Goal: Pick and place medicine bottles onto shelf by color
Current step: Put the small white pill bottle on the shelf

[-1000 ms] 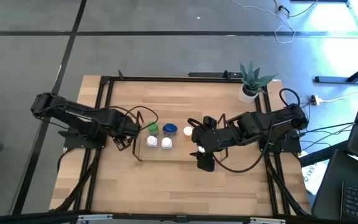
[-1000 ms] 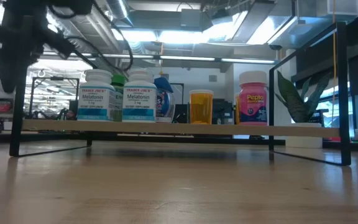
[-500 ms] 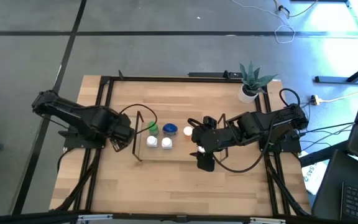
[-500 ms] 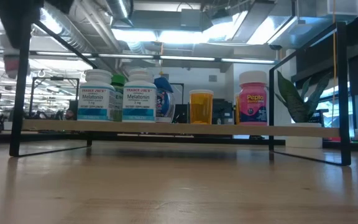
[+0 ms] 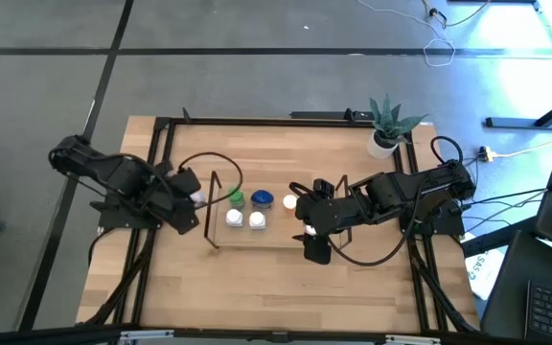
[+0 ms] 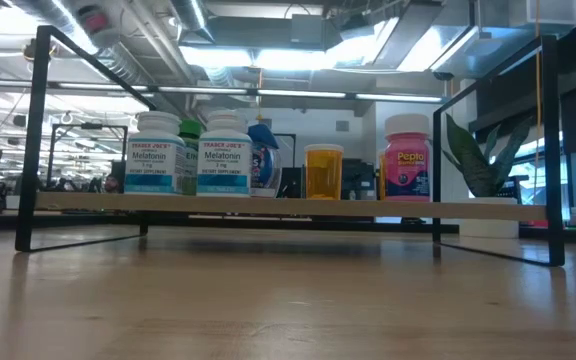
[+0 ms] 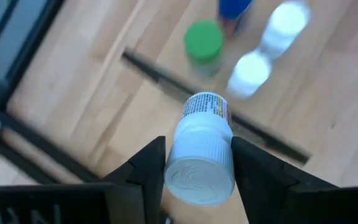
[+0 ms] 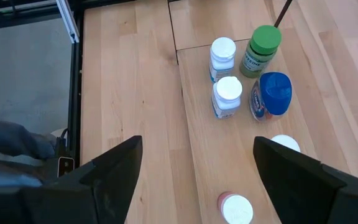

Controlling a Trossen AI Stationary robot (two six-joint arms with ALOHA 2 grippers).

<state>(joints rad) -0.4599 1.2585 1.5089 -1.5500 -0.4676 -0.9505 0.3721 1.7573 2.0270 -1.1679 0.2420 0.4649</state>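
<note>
1 white-capped bottle [image 7: 201, 158] sits pinched in my left gripper [image 5: 186, 188], held off the left end of the shelf [image 5: 213, 213]. 2 white caps [image 5: 244, 219] wait there already, so next I judge I set this beside them. My right gripper [image 5: 312, 246] hangs wide open, empty, over the shelf's right end.

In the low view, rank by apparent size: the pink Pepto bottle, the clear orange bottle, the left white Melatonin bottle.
Largest to smallest:
1. Pink Pepto bottle
2. Left white Melatonin bottle, close to the Pepto, so unsure
3. Clear orange bottle
They may stand at different depths on the shelf.
</note>
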